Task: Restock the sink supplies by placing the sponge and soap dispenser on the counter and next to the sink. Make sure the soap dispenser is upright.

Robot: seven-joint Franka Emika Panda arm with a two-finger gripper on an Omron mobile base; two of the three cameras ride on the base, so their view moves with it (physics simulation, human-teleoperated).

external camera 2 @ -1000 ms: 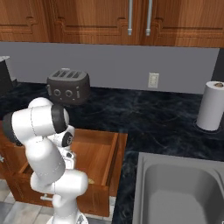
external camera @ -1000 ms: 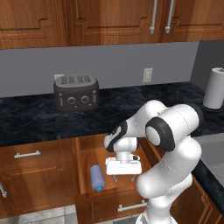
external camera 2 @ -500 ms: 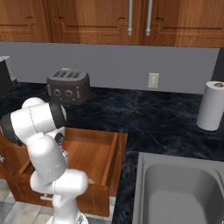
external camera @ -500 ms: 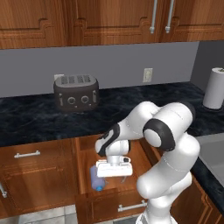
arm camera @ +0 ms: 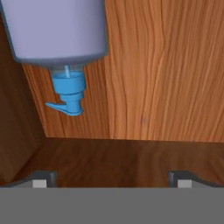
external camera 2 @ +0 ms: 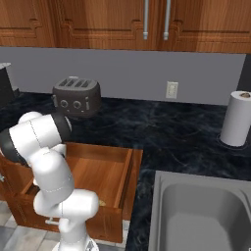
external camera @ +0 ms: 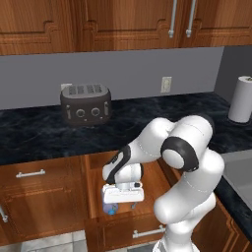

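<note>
My hand (external camera: 123, 204) hangs low inside the open wooden drawer (external camera 2: 100, 171), fingers spread wide with nothing between them. In the hand view the two dark fingertips (arm camera: 43, 178) stand far apart at the bottom, over the dark front wall of the drawer.

The soap dispenser (arm camera: 59, 30) lies on its side on the drawer floor, ahead of my fingers and off toward the left fingertip. Its pale lavender body fills the upper left of the hand view, and its blue pump head (arm camera: 68, 94) points back toward my hand, the spout turned to the left. My fingers are clear of it; bare wood lies between the fingertips and the pump. In the left base view a bit of the dispenser (external camera: 111, 208) peeks out just below my hand's left edge.

The black desk (external camera 2: 162, 132) runs behind and above my hand, past the drawer. On it, beyond my hand, sits a dark toaster (external camera: 86, 104) against the grey wall. Far off to my hand's right, the grey sink (external camera 2: 206, 211) is set into the desk, and a white paper towel roll (external camera 2: 237, 119) stands upright on the desk behind the sink. A wall outlet (external camera: 166, 84) sits above the desk, between toaster and towel roll.
</note>
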